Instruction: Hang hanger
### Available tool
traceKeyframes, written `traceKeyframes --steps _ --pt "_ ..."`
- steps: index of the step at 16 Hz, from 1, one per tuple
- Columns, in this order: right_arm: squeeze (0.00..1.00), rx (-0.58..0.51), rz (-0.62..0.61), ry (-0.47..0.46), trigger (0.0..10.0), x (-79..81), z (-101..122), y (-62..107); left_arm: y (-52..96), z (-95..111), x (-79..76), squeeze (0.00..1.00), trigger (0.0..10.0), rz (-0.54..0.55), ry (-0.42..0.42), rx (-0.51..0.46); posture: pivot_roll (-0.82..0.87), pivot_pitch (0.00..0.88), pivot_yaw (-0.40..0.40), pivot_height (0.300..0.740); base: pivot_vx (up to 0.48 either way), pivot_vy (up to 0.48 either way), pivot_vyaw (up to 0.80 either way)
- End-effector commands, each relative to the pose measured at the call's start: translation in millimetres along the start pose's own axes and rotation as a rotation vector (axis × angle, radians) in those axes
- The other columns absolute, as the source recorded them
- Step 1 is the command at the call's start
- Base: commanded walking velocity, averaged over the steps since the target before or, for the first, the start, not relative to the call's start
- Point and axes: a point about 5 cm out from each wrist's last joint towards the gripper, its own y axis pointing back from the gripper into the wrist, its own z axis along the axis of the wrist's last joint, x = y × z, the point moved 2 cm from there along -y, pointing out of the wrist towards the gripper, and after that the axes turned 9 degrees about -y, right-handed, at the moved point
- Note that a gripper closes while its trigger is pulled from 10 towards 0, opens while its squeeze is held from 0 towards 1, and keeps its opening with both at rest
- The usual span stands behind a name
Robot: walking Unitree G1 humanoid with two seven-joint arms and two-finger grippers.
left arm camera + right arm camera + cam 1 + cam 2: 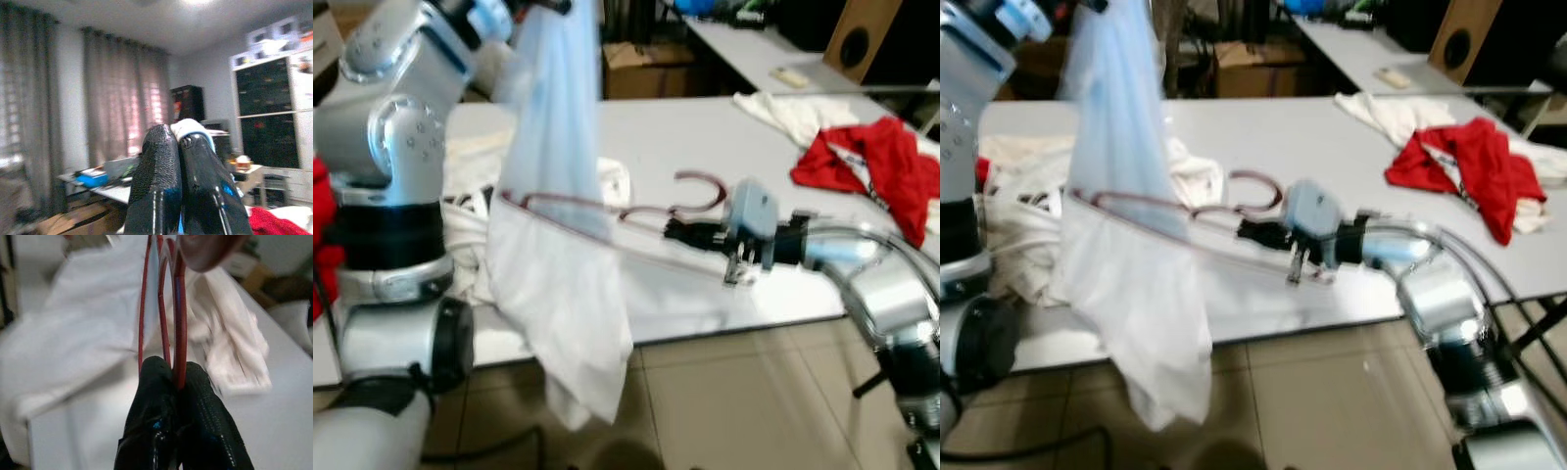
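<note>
We take the long grey-white table [705, 137] as our landmark. Over its near edge, our right gripper [680, 233] has both black fingers pressed together on the thin dark-red wire hanger [636, 211], just below its curled hook; the right wrist view shows the red wire running out from between the closed fingers. The hanger lies level above the tabletop, and through it passes the pale white garment [558, 294], whose lower part spills over the table's near edge toward the tiled floor.

Our left gripper [182, 147], raised high above the table's left end, is pinched shut on a fold of that same pale cloth, pulling it up in a tall column. We judge the lift is meant to pull the garment up through the hanger, over its bar, before anything gets hung.

On the table's left part sits a heap of crumpled white laundry [470, 176], touching the draped garment. Toward the right end lie a crumpled red shirt [876, 162] and a cream cloth [793, 113], well apart from the hanger. The trailing hem and the nearby heap could snag as we lift the hanger clear.
</note>
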Motion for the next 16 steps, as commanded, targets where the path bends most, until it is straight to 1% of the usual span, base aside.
traceKeyframes --steps 1,2,3,4,5,6,7,8,9,10,11,12,13,14,15,16 --pt "0.00 0.017 -0.014 0.021 10.0 -4.1 -1.2 1.7 0.2 4.6 -2.0 0.00 10.0 -0.016 -0.008 -0.010 -0.09 0.000 -0.027 0.727 0.000 0.000 0.00" --pt "0.00 0.043 -0.110 0.085 10.0 -32.0 5.5 0.3 0.3 7.7 -2.9 0.00 10.0 -0.024 0.000 -0.033 -0.09 0.000 -0.023 0.727 0.000 0.000 0.00" --pt "0.00 -0.078 -0.460 0.170 10.0 -92.3 52.9 5.7 0.7 16.8 -0.4 0.00 10.0 -0.015 0.018 -0.084 -0.09 0.000 -0.023 0.727 0.000 0.000 0.00" --pt "0.00 -0.242 -0.662 0.169 10.0 -117.7 90.6 19.6 1.8 22.4 2.9 0.00 10.0 0.009 0.015 -0.114 -0.09 0.000 -0.023 0.727 0.000 0.000 0.00" --pt "0.00 -0.307 -0.737 0.198 10.0 -124.5 106.0 27.7 2.4 24.7 4.8 0.00 10.0 0.024 0.014 -0.127 -0.09 0.000 -0.023 0.727 0.000 0.000 0.00" --pt "0.00 -0.422 -0.824 0.286 10.0 -129.1 132.5 40.9 5.1 30.4 9.2 0.00 10.0 0.060 0.011 -0.157 -0.07 0.000 -0.042 0.727 0.000 0.000 0.00" --pt "0.00 -0.505 -0.834 0.322 10.0 -127.3 145.7 44.8 7.9 34.9 15.0 0.00 10.0 0.103 0.013 -0.182 -0.07 0.000 -0.046 0.727 0.000 0.000 0.00" --pt "0.00 -0.515 -0.798 0.341 10.0 -123.5 146.4 38.2 9.7 35.9 20.5 0.00 10.0 0.141 0.016 -0.188 -0.07 0.000 -0.046 0.727 0.000 0.000 0.00" --pt "0.00 -0.460 -0.750 0.374 10.0 -117.5 133.9 24.0 10.9 33.1 24.2 0.00 10.0 0.170 0.015 -0.182 -0.07 0.000 -0.046 0.727 0.000 0.000 0.00" --pt "0.00 -0.407 -0.719 0.367 10.0 -113.9 114.4 11.5 11.2 28.2 24.4 0.00 10.0 0.181 0.014 -0.167 -0.07 0.000 -0.046 0.727 0.000 0.000 0.00" --pt "0.00 -0.334 -0.643 0.297 10.0 -106.5 83.8 -3.6 11.1 19.3 20.7 0.00 10.0 0.171 0.008 -0.131 -0.08 0.000 -0.038 0.727 0.000 0.000 0.00" --pt "0.00 -0.279 -0.578 0.261 10.0 -99.2 64.0 -12.5 10.9 12.9 18.5 0.00 10.0 0.170 0.001 -0.105 -0.08 0.000 -0.038 0.727 0.000 0.000 0.00" --pt "0.00 -0.161 -0.432 0.210 10.0 -79.5 24.9 -25.7 10.7 -5.0 13.6 0.00 10.0 0.174 0.006 -0.028 -0.08 0.000 -0.030 0.727 0.000 0.000 0.00" --pt "0.00 -0.093 -0.291 0.170 10.0 -55.0 -8.5 -30.4 10.5 -32.3 3.4 0.00 10.0 0.146 -0.049 0.098 -0.08 0.000 -0.029 0.727 0.000 0.000 0.00" --pt "0.00 -0.060 -0.214 0.113 10.0 -36.8 -30.5 -31.4 13.5 -59.4 -4.5 0.00 10.0 0.129 -0.082 0.195 -0.07 0.000 -0.027 0.727 0.000 0.000 0.00" --pt "0.00 -0.036 -0.136 0.086 10.0 -15.8 -48.7 -30.6 20.5 -93.2 -9.9 0.00 10.0 0.133 -0.099 0.308 -0.08 0.000 -0.017 0.727 0.000 0.000 0.00"
